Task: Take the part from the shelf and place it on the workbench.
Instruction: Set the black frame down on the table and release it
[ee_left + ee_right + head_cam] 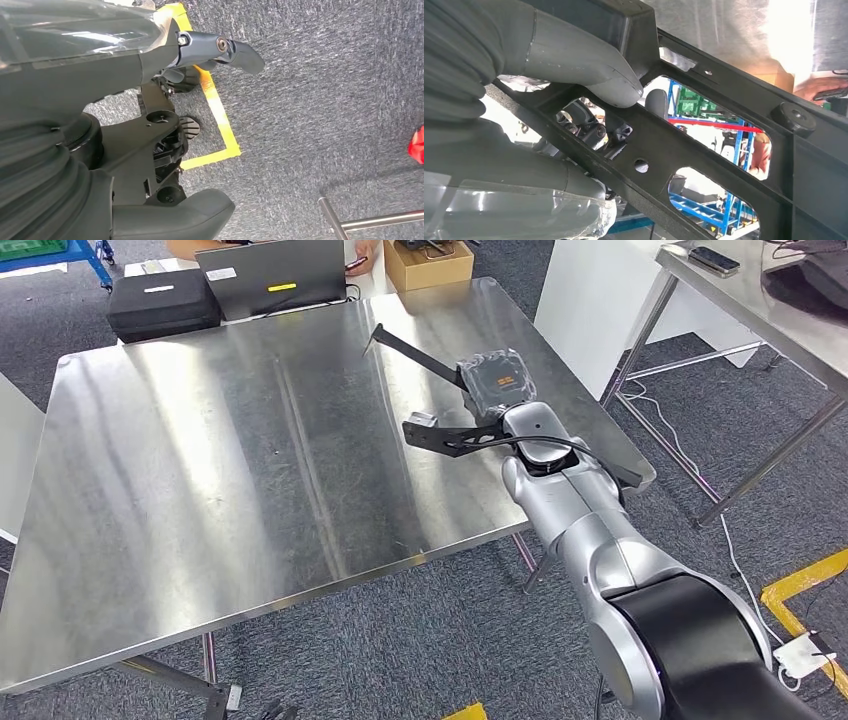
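Observation:
The part (440, 436) is a flat black frame with long arms and cut-out windows. My right hand (497, 388), wrapped in clear plastic, grips it over the right side of the steel workbench (250, 470). Whether the part touches the benchtop I cannot tell. In the right wrist view the thick grey thumb (594, 75) presses on one bar of the part (709, 155), and darker fingers curl behind it. My left hand (150, 140) hangs over the carpet, fingers apart, holding nothing.
At the bench's far edge stand a black case (160, 305), a grey laptop (280, 275) and a cardboard box (430, 264), with a person's hand (358, 262) nearby. A second steel table (760, 310) stands at the right. Yellow tape (800, 585) marks the floor.

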You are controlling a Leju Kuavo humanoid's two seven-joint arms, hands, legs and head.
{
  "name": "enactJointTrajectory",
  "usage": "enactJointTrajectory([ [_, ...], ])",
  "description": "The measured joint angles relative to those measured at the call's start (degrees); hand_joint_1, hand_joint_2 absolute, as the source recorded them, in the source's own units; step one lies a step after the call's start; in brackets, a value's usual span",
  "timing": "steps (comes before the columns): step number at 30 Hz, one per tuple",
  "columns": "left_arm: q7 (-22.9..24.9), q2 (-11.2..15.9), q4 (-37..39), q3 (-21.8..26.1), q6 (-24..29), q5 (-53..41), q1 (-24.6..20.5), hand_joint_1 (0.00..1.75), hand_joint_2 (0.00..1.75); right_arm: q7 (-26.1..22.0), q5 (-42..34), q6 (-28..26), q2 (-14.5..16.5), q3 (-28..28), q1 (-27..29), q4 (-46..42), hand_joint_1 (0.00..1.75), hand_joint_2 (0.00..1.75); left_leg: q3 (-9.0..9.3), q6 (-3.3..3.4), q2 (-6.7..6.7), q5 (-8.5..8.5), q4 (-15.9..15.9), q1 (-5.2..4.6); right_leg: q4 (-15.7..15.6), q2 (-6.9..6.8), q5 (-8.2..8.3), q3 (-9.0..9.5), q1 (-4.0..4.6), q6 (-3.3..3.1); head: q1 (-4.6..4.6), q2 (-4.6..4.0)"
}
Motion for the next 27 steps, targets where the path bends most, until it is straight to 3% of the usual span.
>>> enactJointTrajectory([
  [11, 0.63, -0.07, 0.00, 0.02, -0.03, -0.63, -0.07, 0.00, 1.75, 0.21, 0.00, -0.05, -0.62, 0.00, 0.65, 0.00, 1.75, 1.75, -0.02, 0.13, -0.02, -0.10, 0.12, -0.24, -0.05, 0.00, 0.05, 0.01, -0.23, 0.10, 0.00, 0.00],
  [15, 0.65, -0.05, 0.00, 0.02, -0.07, -0.66, -0.11, 0.00, 1.75, 0.21, 0.00, -0.05, -0.73, 0.00, 0.79, 0.00, 1.75, 1.75, -0.09, 0.61, -0.03, -0.24, 0.26, -0.61, -0.09, 0.00, 0.08, 0.03, -0.60, 0.74, -0.02, 0.00],
  [18, 0.65, -0.07, -0.01, 0.03, -0.09, -0.66, -0.20, 0.00, 1.75, 0.21, 0.00, -0.08, -0.76, 0.00, 0.85, -0.06, 1.75, 1.75, 0.07, 1.38, 0.03, -0.09, 0.01, -0.64, -0.16, 0.01, 0.07, -0.02, -0.82, 1.32, -0.03, 0.00],
  [20, 0.65, -0.11, -0.03, 0.05, -0.14, -0.66, -0.33, 0.00, 1.75, 0.21, 0.00, -0.11, -0.88, 0.00, 0.85, -0.17, 1.75, 1.75, 0.45, 2.05, 0.18, 0.27, -0.58, -0.33, 2.13, 0.00, -1.29, -1.12, -0.82, 1.27, 0.09, 0.00],
  [22, 0.66, -0.17, -0.04, 0.06, -0.19, -0.66, -0.44, 0.00, 1.75, 0.22, 0.01, -0.11, -1.01, 0.01, 0.94, -0.21, 1.75, 1.75, 0.62, 2.44, 0.26, 0.40, -0.80, -0.19, 9.08, -0.02, -4.50, -4.33, -0.71, 0.67, 0.25, 0.00],
  [24, 0.67, -0.22, -0.03, 0.08, -0.20, -0.66, -0.46, 0.00, 1.75, 0.23, 0.02, -0.11, -1.08, 0.02, 1.32, -0.20, 1.75, 1.75, 0.62, 2.54, 0.04, 0.38, -0.77, -0.24, 16.19, 0.00, -6.99, -7.70, -0.48, 0.52, 0.30, 0.00],
  [26, 0.69, -0.24, -0.02, 0.14, -0.20, -0.66, -0.46, 0.00, 1.75, 0.22, 0.02, -0.11, -1.14, 0.02, 1.67, -0.20, 1.75, 1.75, 0.62, 2.51, -0.36, 0.36, -0.71, -0.26, 17.13, 0.02, -6.81, -8.08, -0.32, 0.88, 0.33, 0.00],
  [27, 0.69, -0.25, -0.02, 0.19, -0.20, -0.65, -0.46, 0.00, 1.75, 0.21, 0.02, -0.12, -1.18, 0.02, 1.72, -0.20, 1.75, 1.75, 0.62, 2.47, -0.60, 0.34, -0.65, -0.26, 14.90, 0.03, -5.83, -6.93, -0.32, 1.10, 0.36, 0.00],
])
